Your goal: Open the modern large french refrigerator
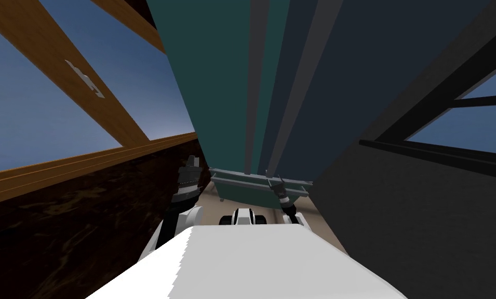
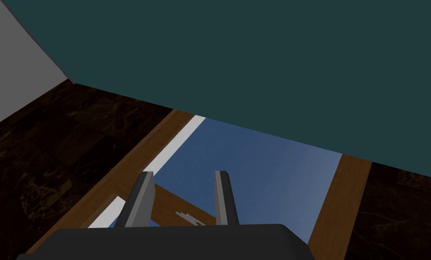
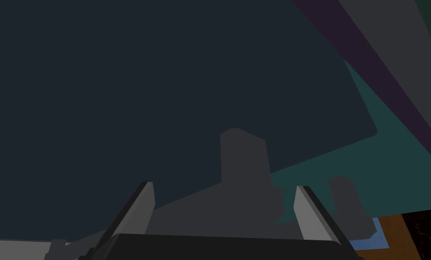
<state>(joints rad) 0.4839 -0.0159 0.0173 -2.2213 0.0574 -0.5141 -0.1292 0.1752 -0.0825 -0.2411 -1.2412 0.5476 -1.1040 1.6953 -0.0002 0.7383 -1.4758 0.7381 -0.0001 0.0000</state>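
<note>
The tall refrigerator fills the middle of the head view: a teal left door, a darker blue-grey right door, and two long grey handles side by side at the seam. Below them is a teal drawer with a grey bar. My right gripper is raised close to the right door's lower end, its fingers spread wide and open on nothing, facing the dark door face. My left gripper is up beside the refrigerator's left edge. It is open only narrowly, holding nothing, under the teal side.
A dark marbled wall with a wood-framed window runs close along my left. A dark grey wall with a black-framed window closes in on the right. A strip of beige floor lies before the drawer.
</note>
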